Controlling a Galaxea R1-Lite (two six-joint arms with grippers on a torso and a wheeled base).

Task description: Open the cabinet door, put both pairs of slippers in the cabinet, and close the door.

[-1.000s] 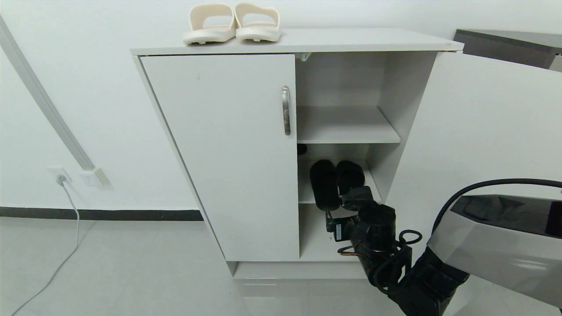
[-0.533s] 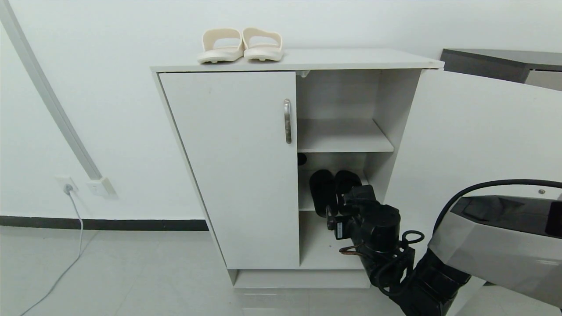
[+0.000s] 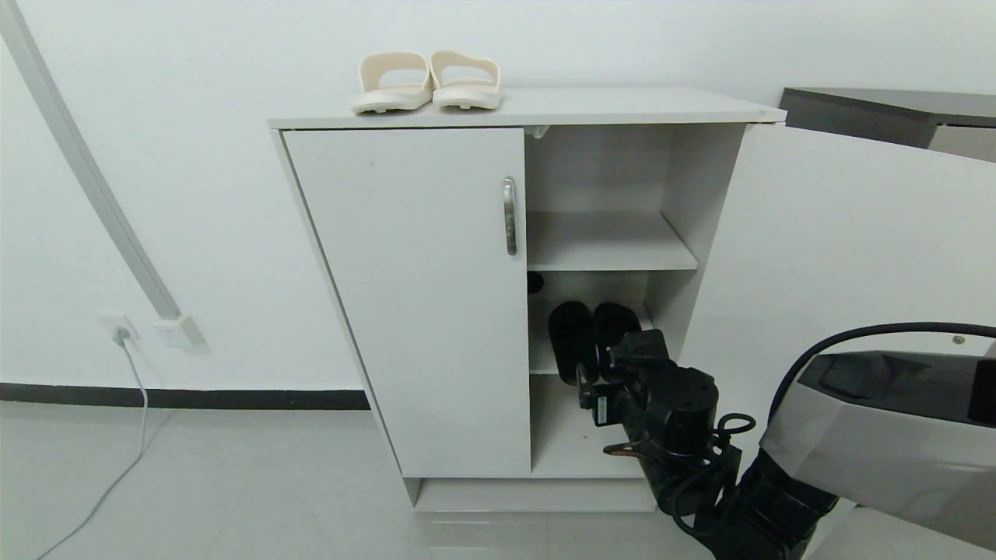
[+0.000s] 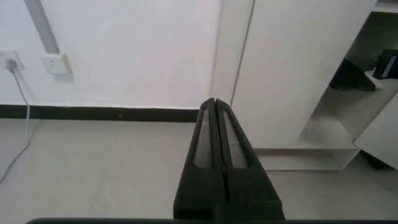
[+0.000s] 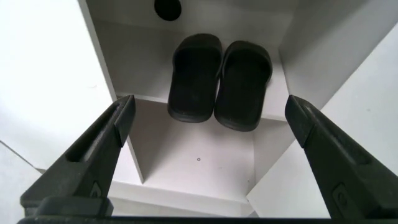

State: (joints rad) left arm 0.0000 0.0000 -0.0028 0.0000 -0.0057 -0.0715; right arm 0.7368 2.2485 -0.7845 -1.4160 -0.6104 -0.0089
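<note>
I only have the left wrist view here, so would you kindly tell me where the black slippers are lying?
Observer: Both black slippers lie side by side on the middle shelf.
Operator: Thanks. Is the right end effector holding anything?
Observer: No, the right end effector is open, in front of that shelf, holding nothing.
Operator: And the second pair?
Observer: The beige slippers sit on top of the cabinet.

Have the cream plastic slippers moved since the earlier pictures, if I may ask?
No. The cream plastic slippers sit at the same left spot on the white cabinet top; the camera shifted.
</note>
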